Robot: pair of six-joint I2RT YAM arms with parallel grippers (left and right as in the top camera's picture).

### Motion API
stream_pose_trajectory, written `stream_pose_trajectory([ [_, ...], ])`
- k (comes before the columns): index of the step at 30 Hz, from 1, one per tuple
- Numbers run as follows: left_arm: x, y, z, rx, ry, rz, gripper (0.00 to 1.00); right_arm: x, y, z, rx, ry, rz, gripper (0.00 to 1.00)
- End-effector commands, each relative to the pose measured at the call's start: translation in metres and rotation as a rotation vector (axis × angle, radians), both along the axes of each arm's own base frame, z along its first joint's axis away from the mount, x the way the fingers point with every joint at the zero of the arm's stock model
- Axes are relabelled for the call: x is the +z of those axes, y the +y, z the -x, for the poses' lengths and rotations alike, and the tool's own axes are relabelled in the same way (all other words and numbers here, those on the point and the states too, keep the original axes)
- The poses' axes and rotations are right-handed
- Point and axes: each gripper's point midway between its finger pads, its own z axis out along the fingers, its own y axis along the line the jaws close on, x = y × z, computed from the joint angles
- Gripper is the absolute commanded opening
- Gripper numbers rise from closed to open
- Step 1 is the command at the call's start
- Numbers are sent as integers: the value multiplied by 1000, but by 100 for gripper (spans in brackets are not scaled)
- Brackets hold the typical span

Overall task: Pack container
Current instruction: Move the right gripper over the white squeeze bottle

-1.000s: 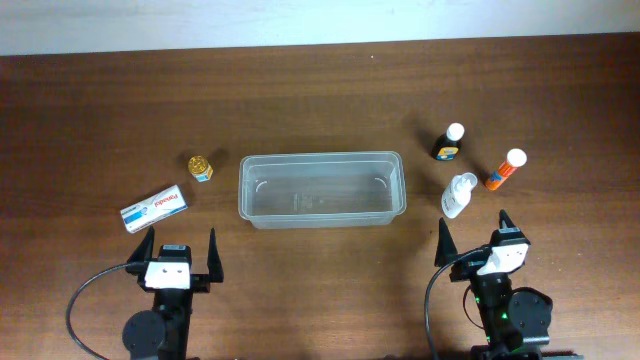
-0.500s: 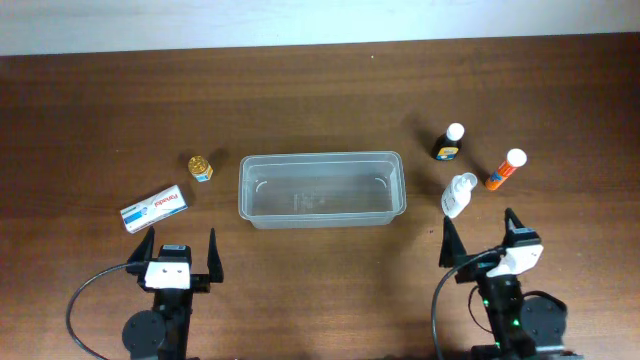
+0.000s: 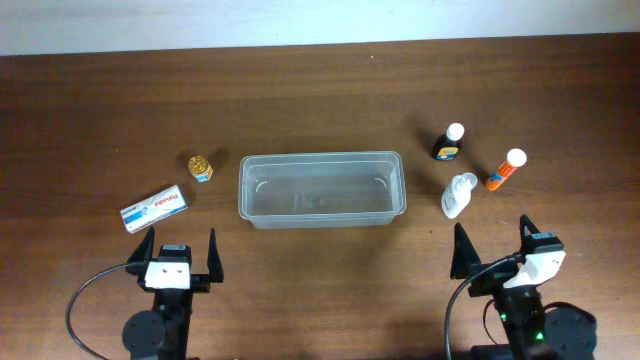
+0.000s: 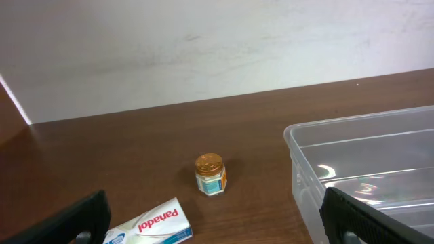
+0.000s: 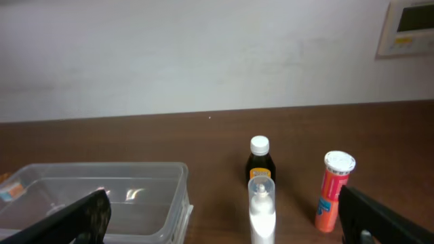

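Overhead view first: the left jaws stand wide open, their fingers [image 3: 151, 244] apart and holding nothing, at the near edge of the worktop [image 3: 320, 90]. The right jaws are open in the same way, fingers [image 3: 460, 246] spread and empty, near the white spray bottle [image 3: 456, 195] but not touching it.

We judge that the packing has not begun: the container [image 3: 320, 157] lies in the middle of the worktop, between both arms, and it is empty. The next move, as we see it, calls for one arm to reach forward, come down over a first item and close on it.

For the right side the spray bottle is nearest. Behind it stand a dark bottle with white cap [image 3: 449, 143] and an orange tube [image 3: 506, 169] (both upright, so a careless approach could tip them). For the left side, the Panadol box [image 3: 156, 207] lies flat just ahead, and a small jar with gold lid [image 3: 201, 167] sits beside the container's left end. We see nothing over the container's open top.
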Motion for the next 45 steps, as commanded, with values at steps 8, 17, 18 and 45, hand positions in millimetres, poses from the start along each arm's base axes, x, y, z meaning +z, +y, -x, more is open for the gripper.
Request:
stream_pose_trajectory([
  [8,-1,0,0,-2,0,-13,99,17,0,-9,1,185,-10,98],
  [17,-1,0,0,-2,0,-13,99,24,3,1,18,370,-9,98],
  [18,-1,0,0,-2,0,-13,99,25,6,5,37,381,-15,98],
  [45,-1,0,0,-2,0,-13,99,27,26,45,147,504,-58,98],
])
